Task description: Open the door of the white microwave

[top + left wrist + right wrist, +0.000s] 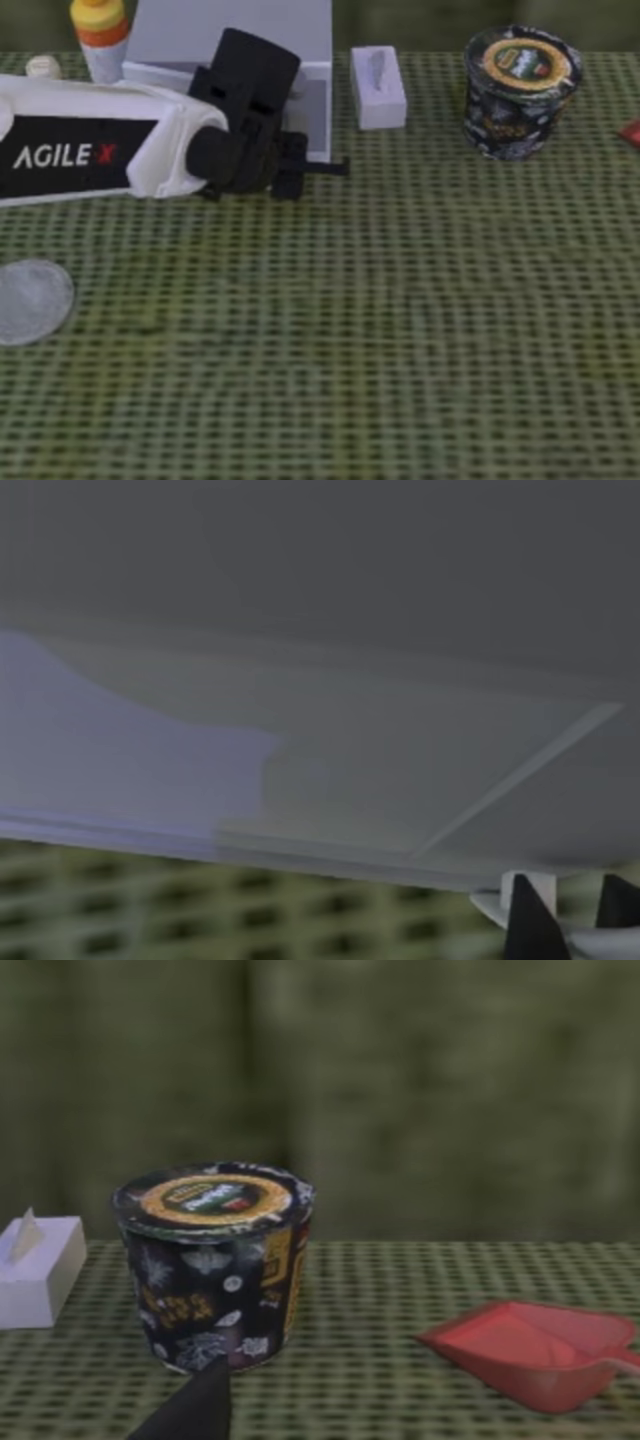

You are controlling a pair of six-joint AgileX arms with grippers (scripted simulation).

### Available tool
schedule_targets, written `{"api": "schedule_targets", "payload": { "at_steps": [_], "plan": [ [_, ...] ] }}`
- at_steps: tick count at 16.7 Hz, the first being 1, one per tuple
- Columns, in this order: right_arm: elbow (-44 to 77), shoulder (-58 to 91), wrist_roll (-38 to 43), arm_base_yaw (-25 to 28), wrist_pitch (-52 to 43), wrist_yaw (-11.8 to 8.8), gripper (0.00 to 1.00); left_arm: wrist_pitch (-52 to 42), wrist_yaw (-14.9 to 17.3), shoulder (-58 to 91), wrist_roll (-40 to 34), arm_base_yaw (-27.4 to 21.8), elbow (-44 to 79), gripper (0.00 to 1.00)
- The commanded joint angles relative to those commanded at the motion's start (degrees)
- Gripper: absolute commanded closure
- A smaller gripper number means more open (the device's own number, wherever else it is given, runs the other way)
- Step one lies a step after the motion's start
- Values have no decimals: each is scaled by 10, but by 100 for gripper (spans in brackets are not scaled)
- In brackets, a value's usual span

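The white microwave [240,30] stands at the back left of the table. Its door [350,730], with the grey window, fills the left wrist view from very close. My left arm reaches in from the left, and my left gripper [318,167] is at the microwave's front right corner. There the two dark fingertips [528,925] stand close together on the door's thin white handle [540,883]. The door looks flat against the microwave. My right gripper [200,1410] is out of the top view and shows only as a dark tip before a noodle cup.
A small white tissue box [378,87] stands just right of the microwave, a dark noodle cup [522,90] farther right. A red scoop [530,1350] lies at the right edge. A bottle with an orange band [100,35] and a grey disc [32,300] sit at the left.
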Motion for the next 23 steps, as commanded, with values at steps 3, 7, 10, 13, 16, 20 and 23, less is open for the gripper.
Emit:
{"api": "schedule_targets", "payload": {
  "at_steps": [3,7,10,13,16,20,23],
  "plan": [
    [0,0,0,0,0,0,0,0,0,0,0,0,0,100],
    [0,0,0,0,0,0,0,0,0,0,0,0,0,100],
    [0,0,0,0,0,0,0,0,0,0,0,0,0,100],
    [0,0,0,0,0,0,0,0,4,3,-3,-5,-1,100],
    [0,0,0,0,0,0,0,6,12,-7,15,2,-16,100],
    [0,0,0,0,0,0,0,19,34,-27,42,11,-39,100],
    [0,0,0,0,0,0,0,19,34,-27,42,11,-39,100]
  ]
}}
